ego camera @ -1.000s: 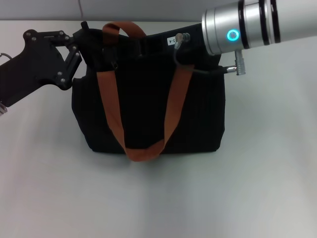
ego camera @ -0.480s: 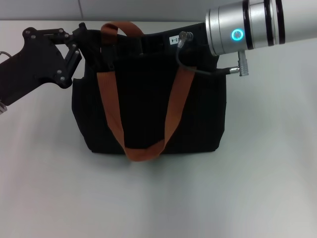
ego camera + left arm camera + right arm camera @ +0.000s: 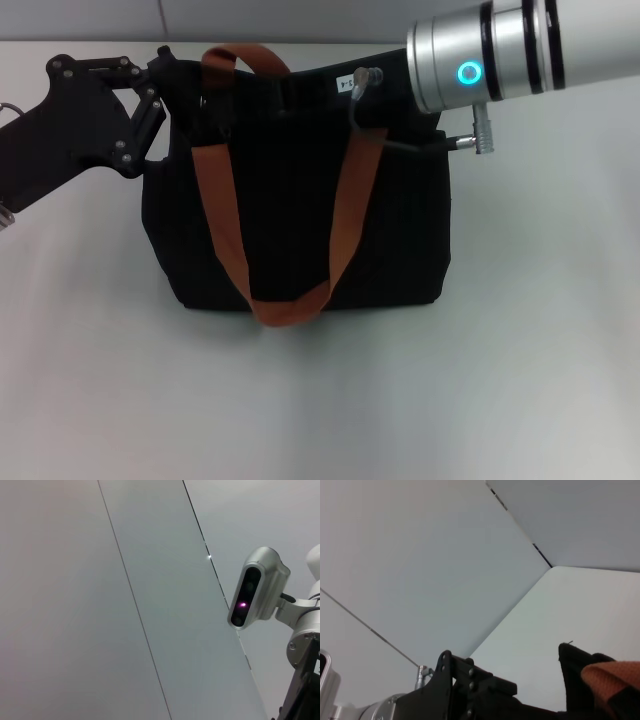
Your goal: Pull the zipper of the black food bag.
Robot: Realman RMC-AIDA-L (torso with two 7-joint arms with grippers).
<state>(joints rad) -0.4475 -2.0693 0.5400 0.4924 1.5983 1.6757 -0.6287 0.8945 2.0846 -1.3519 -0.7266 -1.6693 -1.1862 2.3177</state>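
Observation:
The black food bag (image 3: 300,220) stands mid-table in the head view, with one rust-orange handle (image 3: 345,215) draped over its front and the other looped up at the top edge. My left gripper (image 3: 160,95) is against the bag's top left corner, black on black. It also shows in the right wrist view (image 3: 475,690), beside the bag's corner (image 3: 575,670). My right gripper (image 3: 320,88) reaches over the bag's top edge from the right, behind its silver wrist (image 3: 470,55). The zipper slider is hidden.
The bag rests on a pale table (image 3: 320,400) with a wall seam behind it. The left wrist view shows only the wall and my right arm with its silver wrist camera (image 3: 255,587).
My right arm shifted slightly right, then back left over the bag's top. The bag's top left edge and front handle nudged a little to the left.

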